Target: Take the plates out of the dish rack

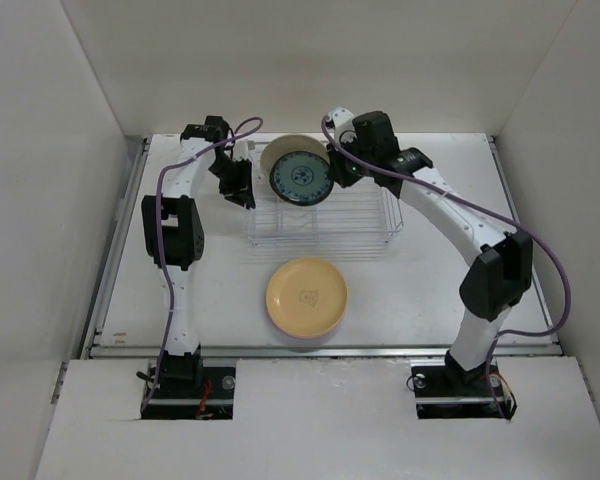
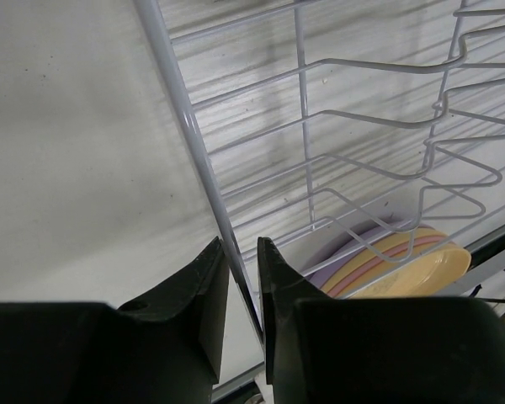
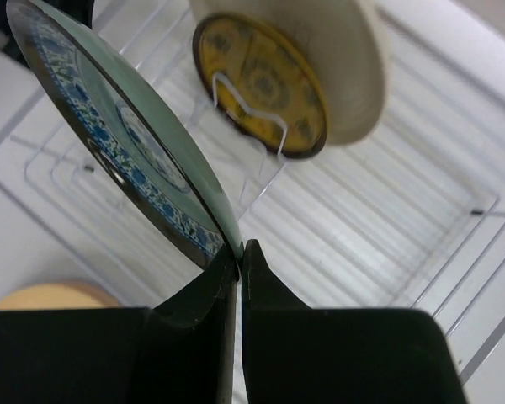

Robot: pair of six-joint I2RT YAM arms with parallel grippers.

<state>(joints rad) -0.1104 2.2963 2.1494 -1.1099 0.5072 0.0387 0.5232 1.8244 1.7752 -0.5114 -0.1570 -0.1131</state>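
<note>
The dish rack [image 1: 355, 222] stands at the table's middle back. My right gripper [image 1: 332, 172] is shut on the rim of a dark teal-patterned plate [image 1: 302, 180], held on edge over the rack's left part; in the right wrist view my right gripper [image 3: 240, 246] pinches the bottom edge of this plate [image 3: 126, 143]. A dark yellow-patterned plate [image 3: 261, 84] and a cream plate [image 3: 345, 59] stand upright in the rack. My left gripper [image 1: 244, 195] is at the rack's left end; in the left wrist view my left gripper [image 2: 242, 244] is closed around the rim wire [image 2: 194, 143].
A stack of plates [image 1: 307, 297] lies on the table in front of the rack, orange-yellow on top with pink and lavender edges below; the stack also shows in the left wrist view [image 2: 412, 261]. White walls enclose the table on three sides.
</note>
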